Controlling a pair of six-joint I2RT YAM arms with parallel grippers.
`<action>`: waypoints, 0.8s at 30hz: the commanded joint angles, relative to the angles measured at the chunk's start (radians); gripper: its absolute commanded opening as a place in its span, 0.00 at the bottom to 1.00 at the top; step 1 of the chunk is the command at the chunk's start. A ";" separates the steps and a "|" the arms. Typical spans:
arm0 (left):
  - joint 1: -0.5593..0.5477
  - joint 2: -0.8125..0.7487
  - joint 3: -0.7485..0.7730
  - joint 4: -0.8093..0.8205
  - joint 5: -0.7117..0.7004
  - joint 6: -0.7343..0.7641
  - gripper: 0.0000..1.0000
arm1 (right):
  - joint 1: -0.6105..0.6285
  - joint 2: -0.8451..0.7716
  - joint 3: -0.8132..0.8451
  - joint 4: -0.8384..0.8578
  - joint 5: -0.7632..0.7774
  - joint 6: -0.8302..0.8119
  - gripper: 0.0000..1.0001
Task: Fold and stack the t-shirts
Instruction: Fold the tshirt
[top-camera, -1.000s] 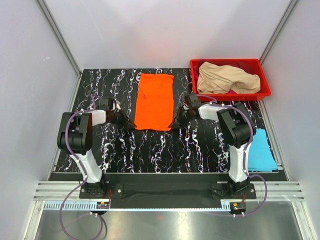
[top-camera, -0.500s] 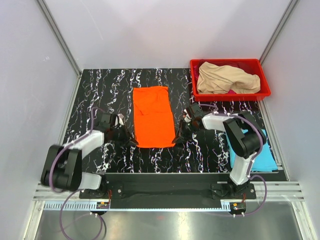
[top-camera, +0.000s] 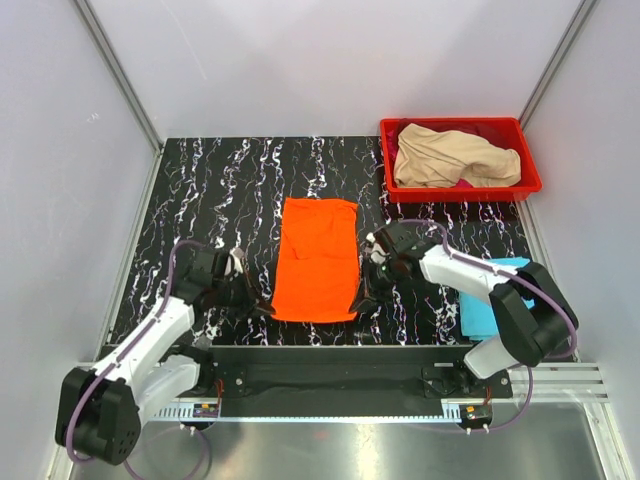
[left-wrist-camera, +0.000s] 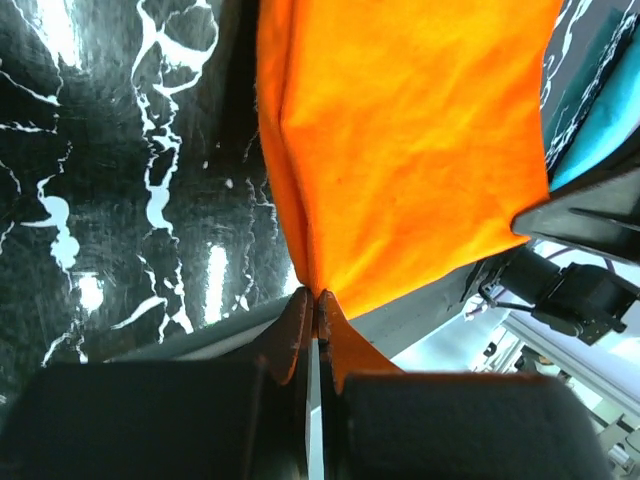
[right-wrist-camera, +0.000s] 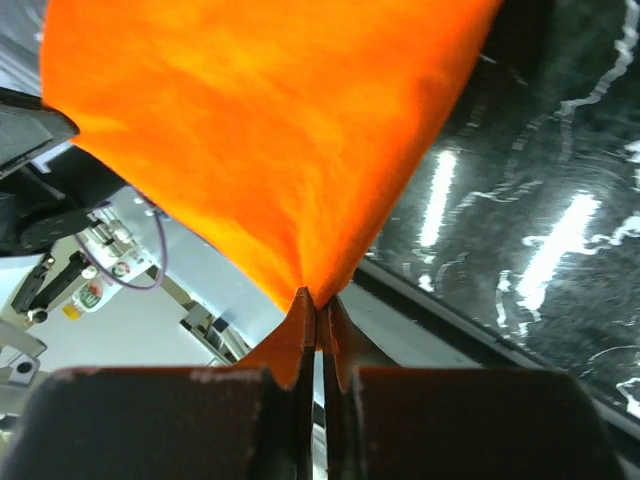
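Orange t-shirt (top-camera: 318, 255) lies flat on the tabletop (top-camera: 220, 190), left of the red bin (top-camera: 450, 188) and nearer than it, long axis running near-to-far. Left tool (left-wrist-camera: 315, 297) and right tool (right-wrist-camera: 318, 298) each clamp a corner of its end away from the bin. I judge the fold runs along that axis.

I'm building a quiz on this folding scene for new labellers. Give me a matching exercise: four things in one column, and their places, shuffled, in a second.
Things:
1. orange shirt
2. beige shirt
3. blue shirt
4. bin

Places:
A. lying in the bin
B. far right corner of the table
C. mid-table, near corners pinched by the left gripper and the right gripper
D. near side, at the table's right edge

Pairs: 1-C, 2-A, 3-D, 4-B
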 joint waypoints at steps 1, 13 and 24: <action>0.007 0.037 0.156 -0.045 -0.036 0.028 0.00 | -0.014 0.004 0.120 -0.074 -0.027 -0.002 0.00; 0.119 0.669 0.812 0.032 0.135 0.114 0.00 | -0.230 0.381 0.738 -0.233 -0.145 -0.097 0.00; 0.155 1.030 1.204 0.015 0.197 0.119 0.00 | -0.344 0.677 1.116 -0.341 -0.229 -0.137 0.00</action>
